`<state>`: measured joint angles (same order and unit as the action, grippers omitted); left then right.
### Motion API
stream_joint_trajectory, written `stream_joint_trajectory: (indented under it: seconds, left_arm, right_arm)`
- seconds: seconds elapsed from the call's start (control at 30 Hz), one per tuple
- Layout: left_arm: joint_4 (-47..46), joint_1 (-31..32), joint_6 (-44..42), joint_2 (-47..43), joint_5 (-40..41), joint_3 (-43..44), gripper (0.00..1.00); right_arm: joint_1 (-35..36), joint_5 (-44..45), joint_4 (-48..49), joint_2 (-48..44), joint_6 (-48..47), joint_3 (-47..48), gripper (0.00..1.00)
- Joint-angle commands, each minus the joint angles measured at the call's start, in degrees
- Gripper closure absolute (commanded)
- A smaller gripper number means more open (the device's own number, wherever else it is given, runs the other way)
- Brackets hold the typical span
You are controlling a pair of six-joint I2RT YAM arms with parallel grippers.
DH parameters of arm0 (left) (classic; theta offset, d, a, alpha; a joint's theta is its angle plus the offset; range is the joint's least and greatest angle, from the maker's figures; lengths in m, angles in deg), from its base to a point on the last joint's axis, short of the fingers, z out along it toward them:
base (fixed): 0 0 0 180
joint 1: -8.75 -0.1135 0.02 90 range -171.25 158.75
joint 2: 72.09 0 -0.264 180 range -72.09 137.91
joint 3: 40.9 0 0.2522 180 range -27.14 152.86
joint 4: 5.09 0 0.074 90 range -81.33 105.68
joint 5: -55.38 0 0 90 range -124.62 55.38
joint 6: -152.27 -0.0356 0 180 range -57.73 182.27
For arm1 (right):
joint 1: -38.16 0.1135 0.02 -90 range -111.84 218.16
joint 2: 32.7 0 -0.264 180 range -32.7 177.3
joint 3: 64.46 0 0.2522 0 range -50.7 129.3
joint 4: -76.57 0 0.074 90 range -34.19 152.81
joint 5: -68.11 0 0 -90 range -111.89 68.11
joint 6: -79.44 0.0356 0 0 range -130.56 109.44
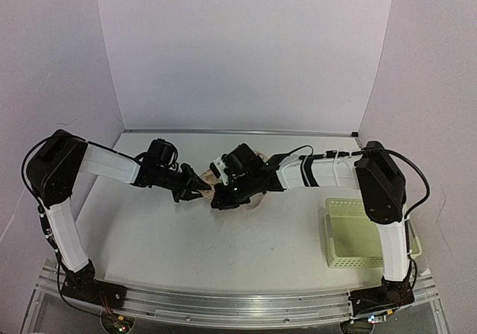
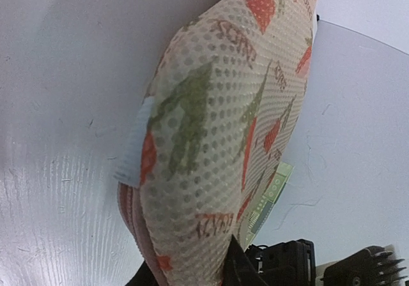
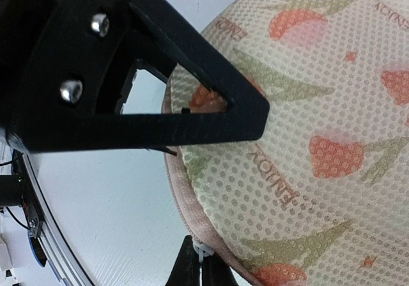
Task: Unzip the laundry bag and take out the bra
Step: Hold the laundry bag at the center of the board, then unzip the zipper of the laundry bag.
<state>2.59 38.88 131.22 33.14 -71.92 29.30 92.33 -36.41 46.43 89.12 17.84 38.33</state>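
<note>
- Centrally, the laundry bag [image 2: 217, 126] sits at mid-table between the two arms' tips; it is a bulging pouch of beige honeycomb mesh, printed with red-orange fruit shapes, green leaves and brown lettering
- a pinkish ribbed trim [image 3: 182, 203] runs round its curved edge; a pale woven label [image 2: 131, 149] sticks out from the seam
- left gripper [image 1: 195, 190] meets the bag's left end; in its wrist view the fabric runs down between two dark fingers, but I cannot tell whether they clamp it
- right gripper [image 3: 199, 263] has its slim black fingertips together, pinching a small white tab [image 3: 201, 253] on the trim
- the right gripper's own black triangular frame [image 3: 160, 126] with two bright screws shows in front of the mesh in its wrist view
- the table [image 1: 186, 244] is white and faintly grained; a pale yellow-green lattice basket [image 1: 343, 202], rectangular, stands near right, well apart from the bag
</note>
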Motion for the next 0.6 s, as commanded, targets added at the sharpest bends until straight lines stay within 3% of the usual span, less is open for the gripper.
stream_joint_trajectory:
  seconds: [0.0, 0.17, 0.57]
  left_arm:
    - [-2.5, 0.2, -0.4, 0.0, -0.2, 2.5, 0.82]
    - [-2.5, 0.2, -0.5, -0.5, -0.2, 2.6, 0.99]
    - [-0.3, -0.7, -5.5, -1.7, -1.6, 4.9, 1.0]
  right_arm:
    - [0.5, 0.6, 1.2, -3.5, -1.5, -1.4, 1.0]
    - [0.6, 1.6, 1.1, -5.1, -2.2, -4.2, 1.0]
    - [0.4, 7.1, 1.0, -11.9, -5.8, -15.1, 1.0]
